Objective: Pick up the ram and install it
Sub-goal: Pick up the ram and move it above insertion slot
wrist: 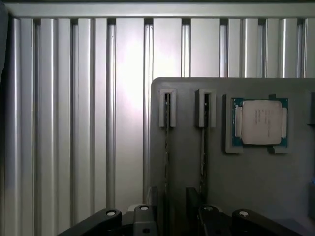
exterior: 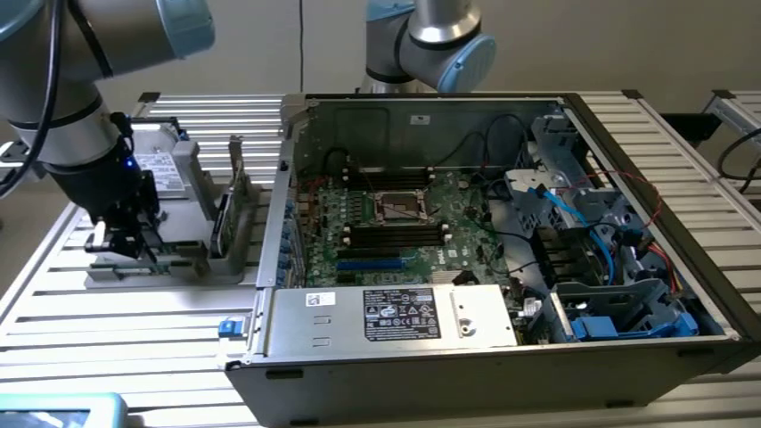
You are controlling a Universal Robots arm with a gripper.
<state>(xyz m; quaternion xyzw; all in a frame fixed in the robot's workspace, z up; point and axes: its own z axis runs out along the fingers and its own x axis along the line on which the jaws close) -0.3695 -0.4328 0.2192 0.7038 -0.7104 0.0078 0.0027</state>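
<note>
In the wrist view two thin ram sticks stand edge-on in the slots of a grey fixture [wrist: 246, 187]. The nearer ram [wrist: 167, 147] runs down between my two dark fingers [wrist: 153, 196]. The second stick [wrist: 204, 147] sits just outside them. My gripper [wrist: 172, 201] is open, straddling the ram with a gap on each side. In the exterior view my gripper [exterior: 123, 245] is low over the grey fixture [exterior: 178, 259] on the exterior view's left. The open computer case [exterior: 476, 232] holds the green motherboard [exterior: 405, 209] with black memory slots [exterior: 393, 236].
A processor chip [wrist: 259, 122] lies in a pocket of the fixture beside the sticks. Thin upright plates [exterior: 223, 223] stand on the fixture's side nearest the case. A second arm [exterior: 434, 40] rises behind the case. The power supply [exterior: 393, 314] fills the case's front. Slatted aluminium table [exterior: 119, 330] lies underneath.
</note>
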